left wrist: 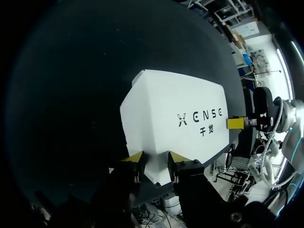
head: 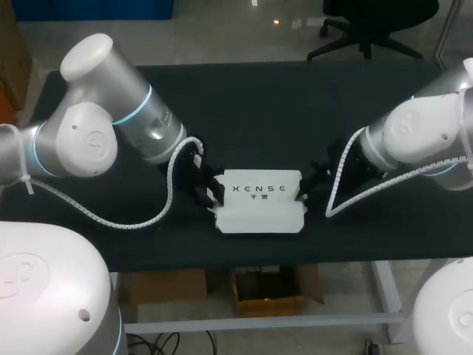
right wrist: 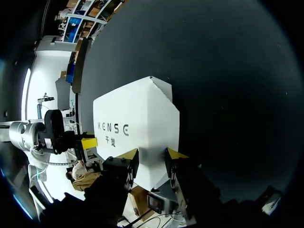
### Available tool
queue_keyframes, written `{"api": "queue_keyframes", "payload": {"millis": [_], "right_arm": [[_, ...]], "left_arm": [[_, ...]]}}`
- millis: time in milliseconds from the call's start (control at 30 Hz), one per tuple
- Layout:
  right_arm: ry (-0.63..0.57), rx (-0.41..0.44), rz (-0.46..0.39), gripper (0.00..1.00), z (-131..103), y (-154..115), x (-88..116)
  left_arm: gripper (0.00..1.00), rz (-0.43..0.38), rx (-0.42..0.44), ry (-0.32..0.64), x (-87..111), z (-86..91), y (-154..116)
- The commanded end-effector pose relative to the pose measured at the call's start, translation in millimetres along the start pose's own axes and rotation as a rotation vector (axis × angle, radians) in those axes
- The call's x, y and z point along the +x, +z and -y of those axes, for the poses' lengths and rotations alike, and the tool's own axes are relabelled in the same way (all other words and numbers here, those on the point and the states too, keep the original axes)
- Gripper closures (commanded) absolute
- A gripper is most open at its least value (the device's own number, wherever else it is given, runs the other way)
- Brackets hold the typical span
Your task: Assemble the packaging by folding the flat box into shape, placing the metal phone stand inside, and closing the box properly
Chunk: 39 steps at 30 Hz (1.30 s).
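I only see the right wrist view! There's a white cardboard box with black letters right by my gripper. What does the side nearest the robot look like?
Observer: In the head view, the white cardboard box has a plain white panel in front of its lettered top. The panel faces the front edge of the black table and has a little tab at each end.
Operator: And where's my other gripper, close up?
Observer: In the left wrist view, the left gripper sits right at the box, and the lettered top stretches away ahead of it.
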State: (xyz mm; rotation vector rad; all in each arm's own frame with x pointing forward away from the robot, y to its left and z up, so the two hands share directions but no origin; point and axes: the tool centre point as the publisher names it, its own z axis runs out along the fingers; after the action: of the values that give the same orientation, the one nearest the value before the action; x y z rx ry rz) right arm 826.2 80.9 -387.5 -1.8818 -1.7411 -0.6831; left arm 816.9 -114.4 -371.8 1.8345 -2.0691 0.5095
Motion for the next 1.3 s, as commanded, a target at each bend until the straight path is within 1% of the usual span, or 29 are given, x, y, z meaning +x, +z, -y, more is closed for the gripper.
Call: {"api": "queue_keyframes", "payload": {"millis": [33, 300, 400, 567, 833, 967, 1300], "right_arm": [[-0.011, 0.005, -0.02, 0.66, -2.1, 0.6, 0.4], [-0.031, -0.002, -0.042, 0.66, -2.7, 2.4, -0.3], [-0.033, -0.001, -0.049, 0.66, -2.8, 4.3, -1.9], [-0.031, 0.002, -0.053, 0.67, -2.7, 5.5, -3.2], [-0.041, 0.001, -0.062, 0.67, -4.2, 6.1, -1.6], [-0.043, 0.006, -0.067, 0.67, -5.5, 7.9, 0.1], [-0.051, 0.012, -0.076, 0.68, -6.9, 8.8, 3.8]], "left_arm": [[0.68, -0.017, 0.005, 0.0, 0.5, -5.6, 5.9], [0.67, -0.052, 0.003, -0.023, -1.1, -10.8, 9.2], [0.65, -0.062, -0.003, -0.034, -3.5, -9.0, 11.5], [0.65, -0.083, -0.008, -0.052, -7.2, -6.9, 13.1], [0.64, -0.109, -0.005, -0.054, -8.3, -1.7, 13.8], [0.62, -0.137, -0.009, -0.056, -9.5, 2.7, 15.7], [0.63, -0.19, -0.02, -0.052, -5.5, 4.6, 18.7]]}}
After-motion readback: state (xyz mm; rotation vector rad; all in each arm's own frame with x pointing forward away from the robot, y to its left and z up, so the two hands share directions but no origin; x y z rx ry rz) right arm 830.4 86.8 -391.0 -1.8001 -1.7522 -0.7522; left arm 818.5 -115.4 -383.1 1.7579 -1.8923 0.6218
